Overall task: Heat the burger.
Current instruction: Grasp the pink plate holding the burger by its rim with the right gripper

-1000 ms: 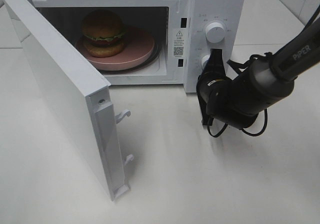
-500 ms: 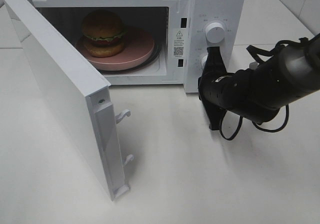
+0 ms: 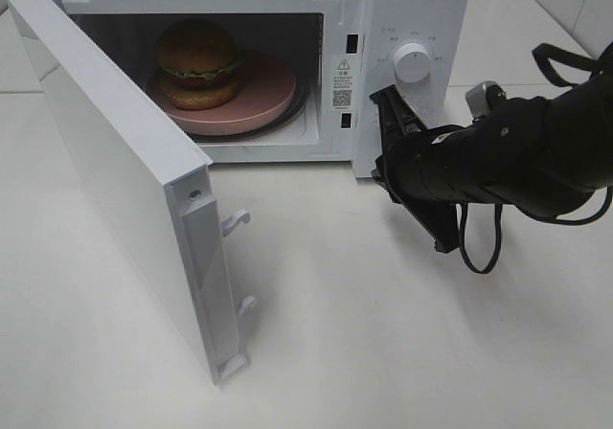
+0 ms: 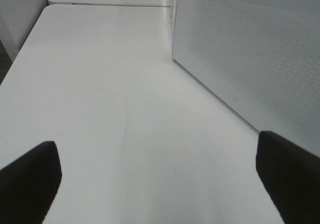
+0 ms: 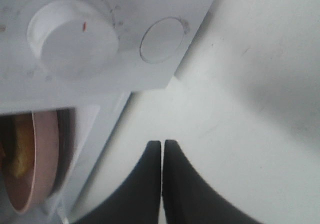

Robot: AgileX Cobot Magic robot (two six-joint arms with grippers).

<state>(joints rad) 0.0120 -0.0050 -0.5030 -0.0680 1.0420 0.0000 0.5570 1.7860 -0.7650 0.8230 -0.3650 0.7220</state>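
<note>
A white boxy microwave oven (image 3: pixel 421 8) stands with its white hinged door (image 3: pixel 115 190) swung wide toward 7 o'clock. Inside, the small round golden-bunned burger (image 3: pixel 198 62) sits at 10 o'clock on a round flat pink plate (image 3: pixel 273 89). The right gripper (image 5: pixel 162 146), fingers pressed together and empty, hovers at the control panel, 3 o'clock, near a round white dial (image 5: pixel 75 36). The left gripper (image 4: pixel 155 141) is spread wide, empty. Risk: turning the dial with the door open would likely heat nothing, and a hard shove on the door could jolt the off-centre burger.
</note>
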